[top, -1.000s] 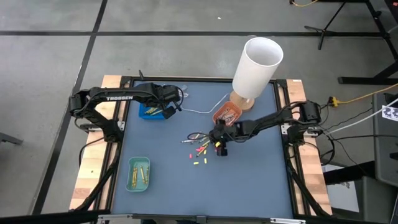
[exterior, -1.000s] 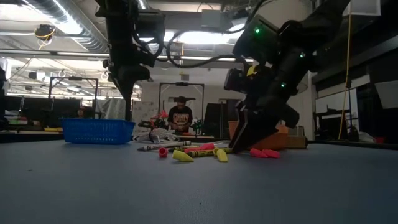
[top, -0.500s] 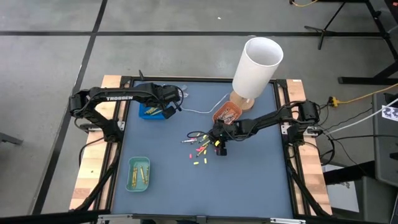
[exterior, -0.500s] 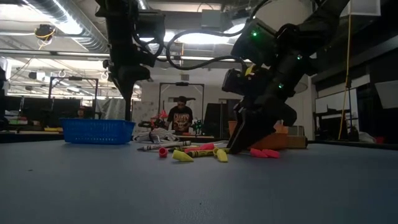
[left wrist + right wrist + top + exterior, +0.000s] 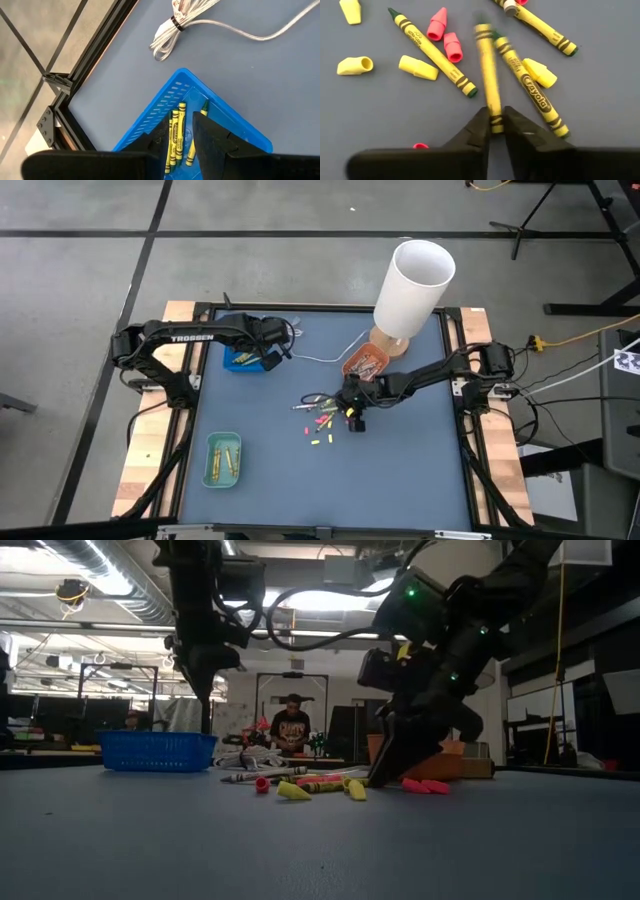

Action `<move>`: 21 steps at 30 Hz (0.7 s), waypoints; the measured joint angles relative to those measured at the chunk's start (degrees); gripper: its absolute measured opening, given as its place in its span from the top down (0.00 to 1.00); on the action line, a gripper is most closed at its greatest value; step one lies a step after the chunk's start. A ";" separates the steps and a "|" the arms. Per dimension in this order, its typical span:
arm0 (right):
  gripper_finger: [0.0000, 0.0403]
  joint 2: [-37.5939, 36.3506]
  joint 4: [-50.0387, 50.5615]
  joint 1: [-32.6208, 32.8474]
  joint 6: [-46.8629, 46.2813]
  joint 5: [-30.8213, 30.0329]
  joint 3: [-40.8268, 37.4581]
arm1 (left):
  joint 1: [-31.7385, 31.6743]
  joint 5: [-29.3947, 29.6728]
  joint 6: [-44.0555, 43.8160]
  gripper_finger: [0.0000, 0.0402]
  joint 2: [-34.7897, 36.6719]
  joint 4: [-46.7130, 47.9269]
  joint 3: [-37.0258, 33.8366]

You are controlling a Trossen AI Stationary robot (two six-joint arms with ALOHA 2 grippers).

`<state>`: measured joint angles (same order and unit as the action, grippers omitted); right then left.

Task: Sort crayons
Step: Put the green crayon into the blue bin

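Sorting is partway: crayons lie in the blue tray (image 5: 150, 125), green tray (image 5: 223, 460) and orange tray (image 5: 365, 365), while a scatter remains mid-table. Right claw (image 5: 494, 125) is clamped on a yellow crayon (image 5: 487, 75); left claw (image 5: 186, 135) hangs slightly apart, empty, over the blue tray.

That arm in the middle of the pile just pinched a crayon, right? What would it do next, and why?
Probably lift straight up a little. The right gripper has its fingers closed on one yellow crayon, which is still down among the others. Another crayon and loose eraser caps lie close by, so rising clear first would avoid dragging them before carrying it to a tray, perhaps the blue one.
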<state>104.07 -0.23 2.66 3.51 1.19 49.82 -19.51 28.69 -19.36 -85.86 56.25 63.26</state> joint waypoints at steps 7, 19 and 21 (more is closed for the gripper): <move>0.96 -0.02 0.03 -0.02 0.00 -0.09 0.00 | 5.74 -0.02 -0.84 0.83 0.33 1.18 0.00; 0.97 0.24 2.97 -0.07 0.00 -0.07 2.53 | 23.05 -0.05 -13.95 0.83 4.54 3.56 0.00; 0.98 0.46 4.80 -0.07 0.02 -0.09 4.52 | 26.05 -0.05 -16.84 0.83 5.51 3.93 0.00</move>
<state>104.53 4.57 2.59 3.52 1.10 54.34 6.53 28.64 -36.20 -80.36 60.18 63.26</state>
